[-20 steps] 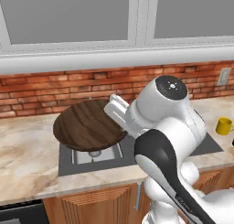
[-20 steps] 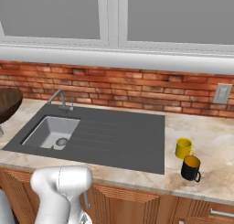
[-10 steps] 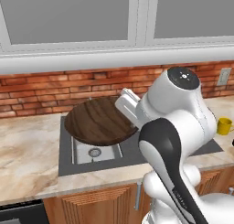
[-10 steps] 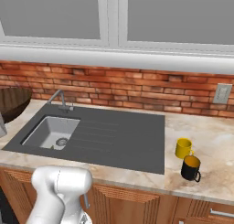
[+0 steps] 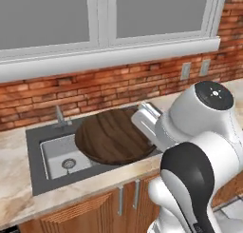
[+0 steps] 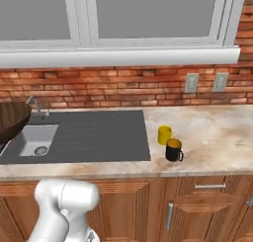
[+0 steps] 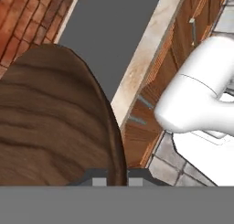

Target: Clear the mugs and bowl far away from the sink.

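1. The wooden bowl (image 5: 113, 136) is held tilted above the sink (image 5: 59, 156), over the right part of the basin and the ribbed drainboard; its dark grained face is turned toward the camera in the left base view.
2. The gripper (image 7: 114, 181) is pinched together on the bowl's rim: in the hand view the rim edge runs down between the two finger tips.
3. In the right base view, part of the bowl (image 6: 11, 120) shows at the left edge, above the left end of the sink (image 6: 79, 137).
4. The tap (image 6: 33, 105) stands at the far edge of the basin, near the brick wall (image 6: 123, 90).
5. The yellow mug (image 6: 164, 135) stands on the marble counter (image 6: 212, 137), just right of the sink surround.
6. A black mug (image 6: 173, 150) stands just beside the yellow one, nearer to the counter's front edge, handle to the right.
7. Two wall outlets (image 6: 205, 82) sit on the brick above the right counter section.
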You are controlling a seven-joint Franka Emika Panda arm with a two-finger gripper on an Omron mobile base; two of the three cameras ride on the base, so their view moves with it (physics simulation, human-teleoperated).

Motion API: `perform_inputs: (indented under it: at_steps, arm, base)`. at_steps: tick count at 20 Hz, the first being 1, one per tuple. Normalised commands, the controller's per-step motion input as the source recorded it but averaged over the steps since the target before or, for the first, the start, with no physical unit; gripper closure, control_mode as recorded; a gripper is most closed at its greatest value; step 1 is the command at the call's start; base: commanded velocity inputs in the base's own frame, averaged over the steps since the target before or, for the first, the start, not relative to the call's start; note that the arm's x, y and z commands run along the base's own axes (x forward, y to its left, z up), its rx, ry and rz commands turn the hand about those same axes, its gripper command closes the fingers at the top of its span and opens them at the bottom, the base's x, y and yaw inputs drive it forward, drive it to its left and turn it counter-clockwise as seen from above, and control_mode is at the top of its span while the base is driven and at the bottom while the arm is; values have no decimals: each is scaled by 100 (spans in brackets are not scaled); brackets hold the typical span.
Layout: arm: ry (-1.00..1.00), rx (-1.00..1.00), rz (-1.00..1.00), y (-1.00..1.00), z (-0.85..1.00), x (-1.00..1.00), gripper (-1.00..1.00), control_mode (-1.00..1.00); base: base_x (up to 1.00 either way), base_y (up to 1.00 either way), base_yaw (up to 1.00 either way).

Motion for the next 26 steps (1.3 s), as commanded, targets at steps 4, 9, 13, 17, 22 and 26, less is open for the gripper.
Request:
perform_inputs:
  at_steps: [4,9,13,17,22,26]
  arm:
    - [0,0,0,0,0,0,100,100]
    - [0,0,0,0,0,0,100,100]
    - [0,0,0,0,0,0,100,100]
    - [0,0,0,0,0,0,100,100]
    - [0,0,0,0,0,0,100,100]
    - [0,0,0,0,0,0,100,100]
  base:
    - [-14,0,-99]
    - [0,0,-100]
    - [0,0,-100]
    - [0,0,-100]
    - [0,0,-100]
    - [0,0,-100]
